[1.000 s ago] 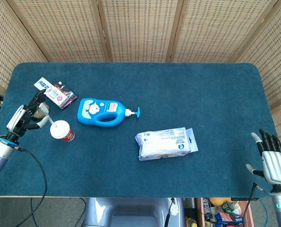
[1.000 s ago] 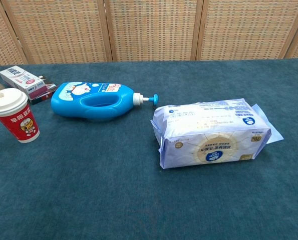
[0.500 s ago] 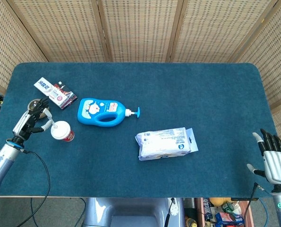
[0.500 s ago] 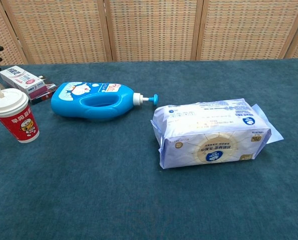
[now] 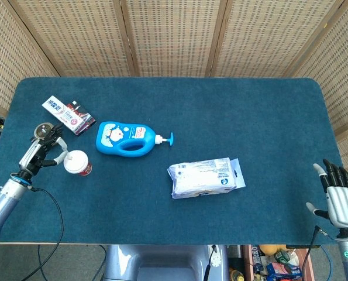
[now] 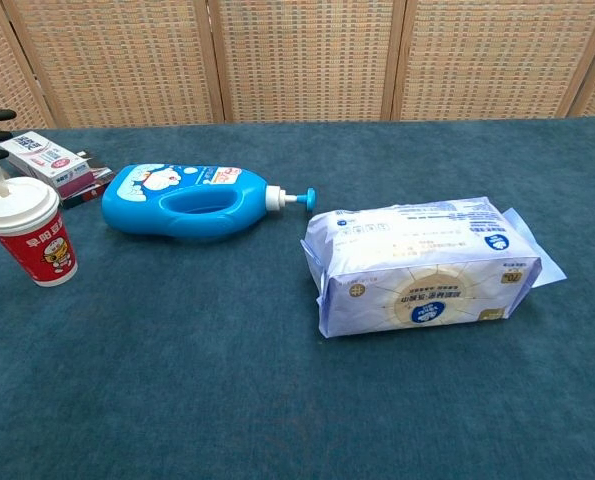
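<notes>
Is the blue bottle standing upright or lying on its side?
Lying on its side. The blue bottle rests lengthwise on the table, with its pump pointing sideways toward the wipes pack.

The detergent bottle point(image 6: 182, 201) is glossy blue plastic. The wipes pack point(image 6: 423, 264) is shiny, crinkled plastic film. The paper cup point(image 6: 33, 237) has a smooth white plastic lid. The table cover point(image 6: 277, 400) looks like matt, napped teal cloth.

At the left edge of the frame, the left hand point(image 5: 42, 148) reaches toward a red cup point(image 5: 77, 163), fingers spread around its white straw point(image 5: 59, 159). A blue pump bottle point(image 5: 126, 139) lies beside the cup; a wipes pack point(image 5: 205, 177) lies centre. The right hand point(image 5: 339, 199) hovers open at lower right.
</notes>
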`<action>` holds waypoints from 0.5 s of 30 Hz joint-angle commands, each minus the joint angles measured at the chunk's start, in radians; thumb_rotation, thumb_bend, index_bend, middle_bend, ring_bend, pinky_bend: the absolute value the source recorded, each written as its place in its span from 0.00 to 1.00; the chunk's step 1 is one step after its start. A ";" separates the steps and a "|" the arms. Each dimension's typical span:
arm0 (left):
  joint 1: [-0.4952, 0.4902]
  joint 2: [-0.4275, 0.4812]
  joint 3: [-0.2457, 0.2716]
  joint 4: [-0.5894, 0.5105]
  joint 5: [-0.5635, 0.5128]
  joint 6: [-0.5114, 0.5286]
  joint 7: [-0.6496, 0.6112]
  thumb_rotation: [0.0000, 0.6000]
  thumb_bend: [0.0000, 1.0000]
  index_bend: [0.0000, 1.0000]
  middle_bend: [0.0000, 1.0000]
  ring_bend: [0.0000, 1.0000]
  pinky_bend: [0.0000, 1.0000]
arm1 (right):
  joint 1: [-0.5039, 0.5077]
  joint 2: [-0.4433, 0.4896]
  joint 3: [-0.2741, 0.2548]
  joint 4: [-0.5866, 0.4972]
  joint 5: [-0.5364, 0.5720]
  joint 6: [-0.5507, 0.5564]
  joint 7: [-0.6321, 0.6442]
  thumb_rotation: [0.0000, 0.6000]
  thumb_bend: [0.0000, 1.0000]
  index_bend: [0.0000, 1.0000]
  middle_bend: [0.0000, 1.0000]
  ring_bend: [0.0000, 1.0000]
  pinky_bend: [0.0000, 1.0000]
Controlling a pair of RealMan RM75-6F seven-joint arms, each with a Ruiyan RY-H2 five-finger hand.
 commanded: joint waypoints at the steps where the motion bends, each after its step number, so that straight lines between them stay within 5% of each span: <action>1: 0.002 0.010 0.009 -0.006 0.009 0.005 0.013 1.00 0.45 0.23 0.00 0.00 0.00 | 0.000 0.000 0.000 0.000 -0.001 0.002 0.000 1.00 0.00 0.00 0.00 0.00 0.00; 5: 0.017 0.026 0.003 -0.021 -0.002 0.030 0.054 1.00 0.45 0.02 0.00 0.00 0.00 | -0.001 0.001 -0.002 -0.002 -0.004 0.002 0.003 1.00 0.00 0.00 0.00 0.00 0.00; 10: 0.045 0.069 -0.018 -0.073 -0.004 0.118 0.087 1.00 0.43 0.00 0.00 0.00 0.00 | -0.003 0.005 -0.002 -0.007 -0.008 0.008 0.008 1.00 0.00 0.00 0.00 0.00 0.00; 15: 0.082 0.132 -0.029 -0.150 0.004 0.212 0.226 1.00 0.24 0.00 0.00 0.00 0.00 | -0.004 0.009 -0.001 -0.010 -0.011 0.011 0.014 1.00 0.00 0.00 0.00 0.00 0.00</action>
